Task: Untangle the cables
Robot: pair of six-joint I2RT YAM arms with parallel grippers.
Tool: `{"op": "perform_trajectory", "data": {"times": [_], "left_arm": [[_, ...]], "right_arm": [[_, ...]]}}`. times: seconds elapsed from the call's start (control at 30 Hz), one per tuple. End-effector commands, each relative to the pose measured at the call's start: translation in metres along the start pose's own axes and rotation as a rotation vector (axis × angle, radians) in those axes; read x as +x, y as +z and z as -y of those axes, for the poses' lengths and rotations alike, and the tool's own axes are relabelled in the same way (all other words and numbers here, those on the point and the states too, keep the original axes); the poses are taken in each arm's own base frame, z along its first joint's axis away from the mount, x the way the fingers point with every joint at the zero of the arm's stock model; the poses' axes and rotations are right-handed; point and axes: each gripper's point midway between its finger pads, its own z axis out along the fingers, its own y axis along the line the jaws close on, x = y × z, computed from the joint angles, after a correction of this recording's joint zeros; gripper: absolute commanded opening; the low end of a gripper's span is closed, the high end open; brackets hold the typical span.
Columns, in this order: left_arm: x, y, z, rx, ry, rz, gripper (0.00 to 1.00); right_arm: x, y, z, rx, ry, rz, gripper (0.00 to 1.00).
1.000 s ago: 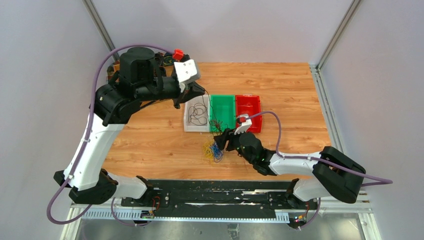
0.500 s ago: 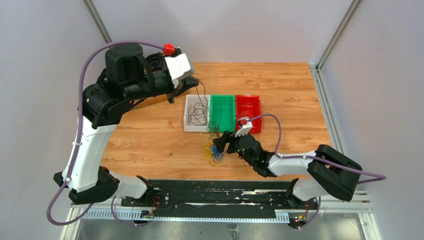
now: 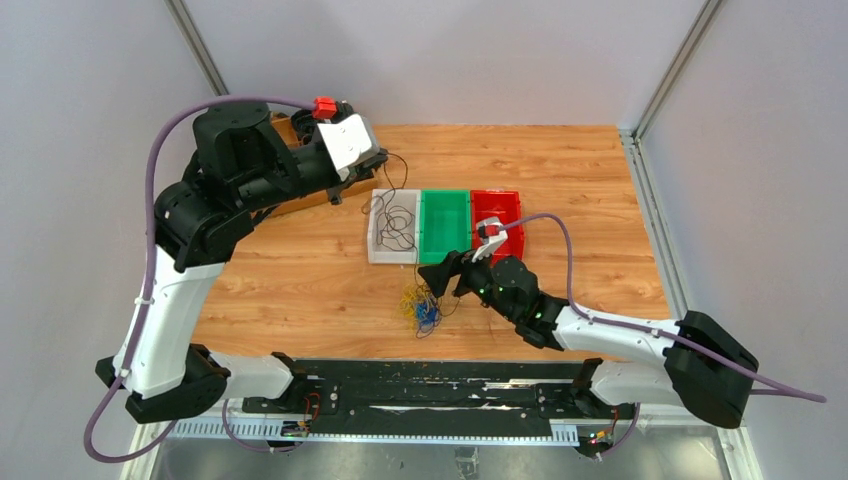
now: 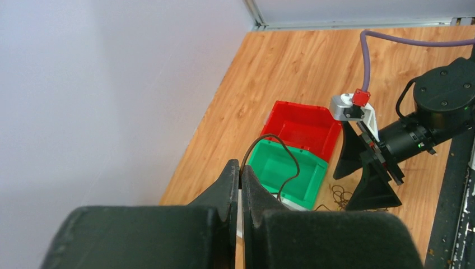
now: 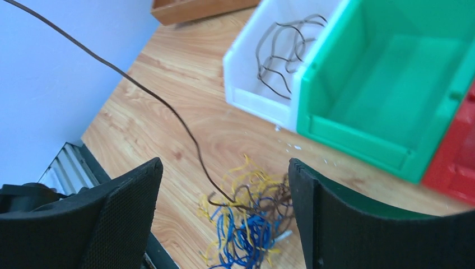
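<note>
A tangle of yellow, blue and black cables (image 3: 420, 304) lies on the wooden table in front of the bins; in the right wrist view the tangle (image 5: 255, 224) sits below the gap between the fingers. My right gripper (image 3: 448, 279) hovers over it, open and holding nothing, as the right wrist view (image 5: 224, 167) confirms. My left gripper (image 3: 377, 161) is raised at the back left, shut on one thin black cable (image 4: 282, 154). That black cable (image 5: 151, 95) runs slack down into the tangle. Loose black cables (image 5: 283, 53) lie in the white bin (image 3: 380, 245).
A green bin (image 3: 445, 225) and a red bin (image 3: 497, 215) stand side by side to the right of the white one; both look empty. A wooden divided tray (image 3: 305, 203) sits at the back left under the left arm. Table edge and black rail (image 3: 430, 375) run close in front of the tangle.
My left gripper has risen and drawn back to the left with the black cable, leaving it slack. My right gripper has opened wider and lifted off the tangle, which shifted slightly.
</note>
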Motion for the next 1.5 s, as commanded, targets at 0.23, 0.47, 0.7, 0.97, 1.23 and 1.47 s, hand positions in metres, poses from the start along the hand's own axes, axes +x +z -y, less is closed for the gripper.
{"op": "perform_trajectory", "data": {"times": [0.23, 0.47, 0.7, 0.97, 1.23, 1.47], "left_arm": [[-0.038, -0.01, -0.021, -0.069, 0.066, 0.091, 0.0], [-0.071, -0.029, -0.043, -0.191, 0.141, 0.199, 0.0], [-0.111, -0.064, -0.06, -0.325, 0.235, 0.339, 0.0], [-0.157, -0.11, -0.087, -0.549, 0.219, 0.559, 0.0], [-0.191, -0.153, -0.117, -0.763, 0.218, 0.686, 0.01], [-0.202, -0.157, -0.115, -0.748, 0.23, 0.72, 0.0]], "right_arm": [[-0.022, 0.034, -0.056, -0.195, -0.212, -0.053, 0.83], [0.007, 0.064, -0.042, -0.128, -0.155, -0.116, 0.67], [0.054, 0.067, -0.029, -0.126, -0.1, -0.234, 0.6], [0.086, 0.048, -0.001, -0.059, -0.096, -0.269, 0.62], [0.103, 0.031, 0.016, -0.015, -0.099, -0.288, 0.67], [0.1, 0.021, 0.028, 0.036, -0.104, -0.273, 0.57]]}}
